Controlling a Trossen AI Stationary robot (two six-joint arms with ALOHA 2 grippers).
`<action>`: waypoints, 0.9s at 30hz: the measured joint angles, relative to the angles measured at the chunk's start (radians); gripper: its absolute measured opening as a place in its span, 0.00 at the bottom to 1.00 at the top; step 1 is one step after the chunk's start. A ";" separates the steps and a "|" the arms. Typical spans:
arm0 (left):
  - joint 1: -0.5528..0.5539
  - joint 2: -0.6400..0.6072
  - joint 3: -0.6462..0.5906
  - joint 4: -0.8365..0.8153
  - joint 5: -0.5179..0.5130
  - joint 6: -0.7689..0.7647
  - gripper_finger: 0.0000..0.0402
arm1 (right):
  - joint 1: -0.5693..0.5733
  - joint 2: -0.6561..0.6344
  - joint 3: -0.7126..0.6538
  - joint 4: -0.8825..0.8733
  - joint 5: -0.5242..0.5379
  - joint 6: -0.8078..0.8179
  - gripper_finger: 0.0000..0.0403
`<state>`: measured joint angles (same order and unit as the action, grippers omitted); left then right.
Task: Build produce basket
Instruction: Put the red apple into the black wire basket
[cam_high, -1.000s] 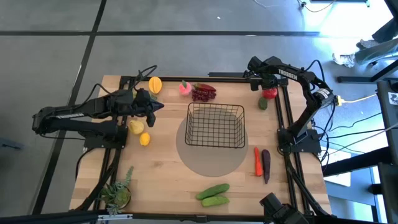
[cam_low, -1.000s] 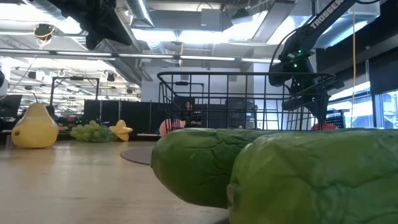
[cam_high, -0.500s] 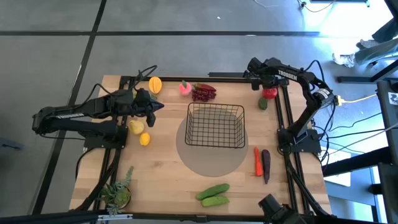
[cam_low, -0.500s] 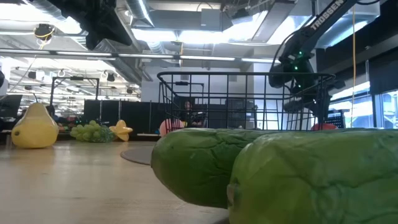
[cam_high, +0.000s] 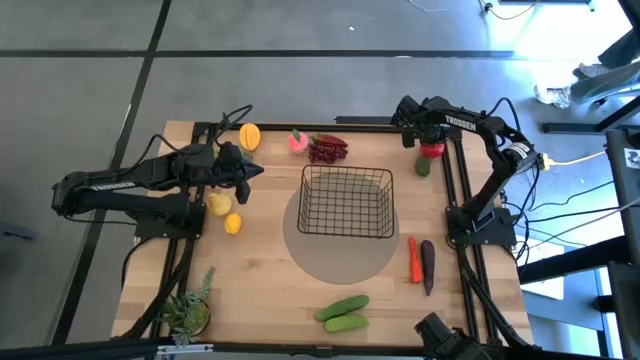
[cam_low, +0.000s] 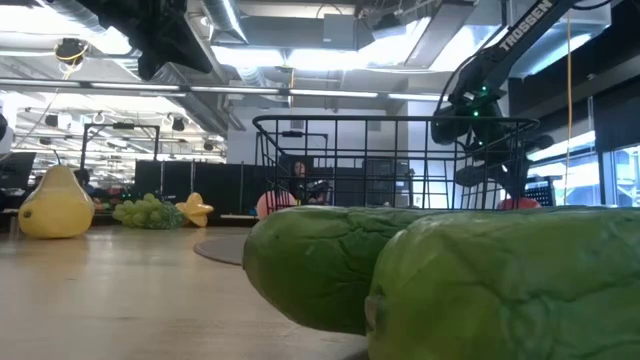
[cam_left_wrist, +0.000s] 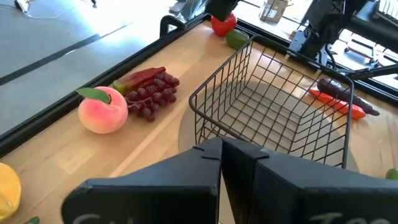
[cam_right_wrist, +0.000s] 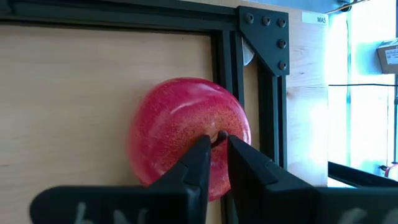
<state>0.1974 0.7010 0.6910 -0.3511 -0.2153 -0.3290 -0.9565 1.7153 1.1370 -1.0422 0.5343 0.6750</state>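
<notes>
At the table's far right corner, the right gripper (cam_right_wrist: 214, 146), jaws nearly closed, hovers at the stem of the glossy red toy apple (cam_right_wrist: 186, 134), well clear of the empty black wire-mesh basket (cam_high: 347, 200), so it could slip free on lifting.

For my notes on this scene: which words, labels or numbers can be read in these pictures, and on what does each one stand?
"TROSSEN" on the right arm, white letters, partly hidden in the low view.
"MA5" on a small white label on the table, beside the black corner bracket.
Box label past the table edge: too small to read.
Boxes in the room behind: print too blurred to read.
</notes>
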 joint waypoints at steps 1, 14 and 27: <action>0.000 0.000 0.000 0.000 0.000 0.000 0.00 | 0.000 0.000 0.000 0.001 0.001 0.000 0.13; 0.000 0.000 0.000 0.000 0.000 0.000 0.00 | 0.000 0.001 0.000 0.011 0.004 0.000 0.02; 0.000 0.000 0.000 0.000 0.000 0.000 0.00 | 0.000 0.001 0.000 0.011 -0.003 -0.080 0.00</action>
<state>0.1977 0.7010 0.6907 -0.3511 -0.2153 -0.3290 -0.9569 1.7161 1.1370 -1.0313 0.5314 0.5946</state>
